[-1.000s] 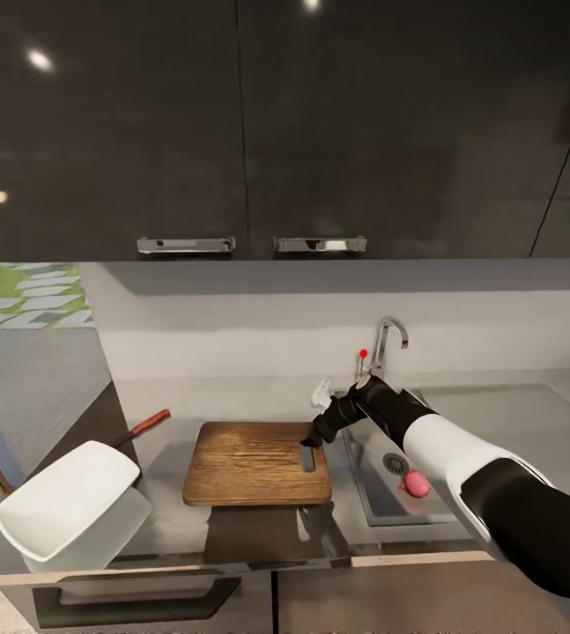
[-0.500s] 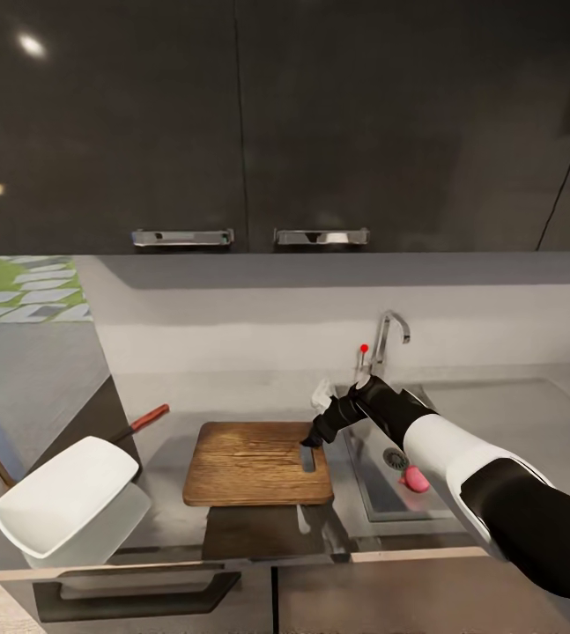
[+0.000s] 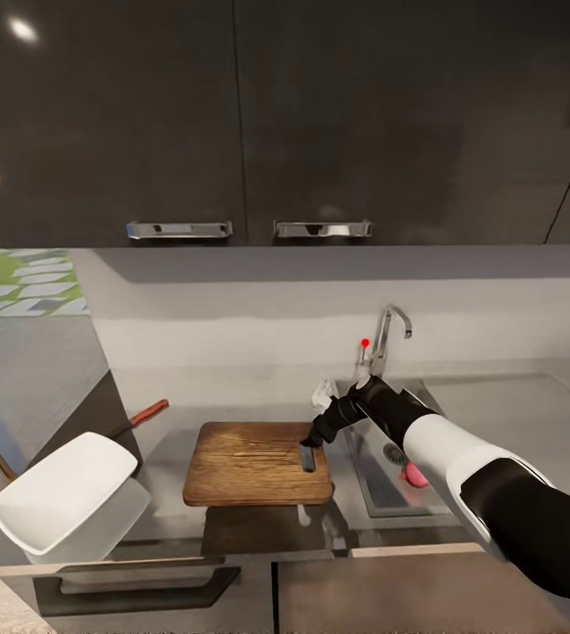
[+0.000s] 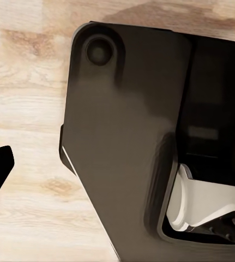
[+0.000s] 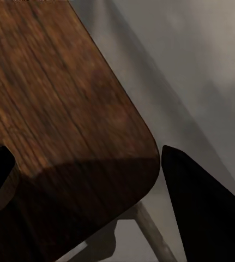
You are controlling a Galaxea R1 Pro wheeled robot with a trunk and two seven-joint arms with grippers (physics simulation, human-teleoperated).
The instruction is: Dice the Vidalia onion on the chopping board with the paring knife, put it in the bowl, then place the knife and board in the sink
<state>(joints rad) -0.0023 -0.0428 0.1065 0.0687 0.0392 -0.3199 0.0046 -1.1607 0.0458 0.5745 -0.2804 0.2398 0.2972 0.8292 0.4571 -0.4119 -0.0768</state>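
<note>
The right gripper (image 3: 309, 440) hangs over the chopping board (image 3: 254, 462) at the end nearest the sink (image 3: 381, 493), its tips right at the slot-shaped handle hole. In the right wrist view its fingers (image 5: 202, 207) stand apart, one on each side of a rounded corner of the board (image 5: 62, 136), holding it by its handle end.

The board is held up above the grey worktop (image 3: 166, 458), its long axis along the worktop's front edge, just beside the sink's left rim. The right arm is plainly the nearer one for any grasp at that end.

The onion (image 3: 415, 475), a pinkish lump, sits in the basin near the drain, partly hidden behind the right forearm. The knife (image 3: 139, 418) lies off the board's far left corner, red handle pointing towards it, blade towards the white bowl (image 3: 64, 506) at the worktop's left end.

The left wrist view shows a dark robot part over pale wood flooring; whether the left fingers are open or closed I cannot tell.

Dark wall cabinets hang above, and the tap (image 3: 388, 339) rises behind the sink.
</note>
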